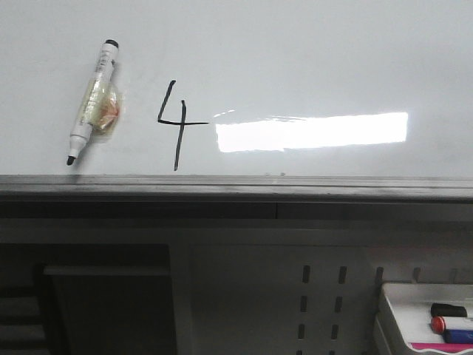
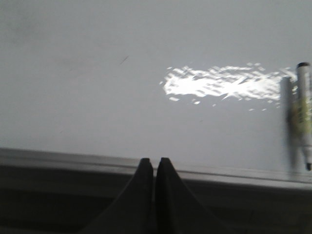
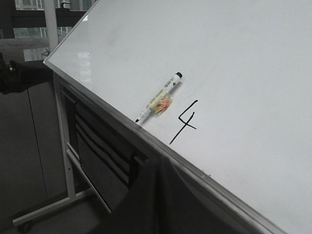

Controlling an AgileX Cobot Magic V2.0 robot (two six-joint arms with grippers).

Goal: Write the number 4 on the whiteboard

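Number 4 (image 1: 176, 123): drawn in thin black strokes on the whiteboard (image 1: 310, 52), just left of the bright glare, above the grey edge rail (image 1: 236, 185).
Marker (image 1: 92, 101): lies uncapped on the board, left of the numeral, tip towards the rail.
Left gripper (image 2: 155, 165): jaws pressed together, empty, at the rail.
Right gripper (image 3: 161, 195): dark and blurred; jaws shut, empty.
Tray (image 1: 392, 307): lower right, holding markers.
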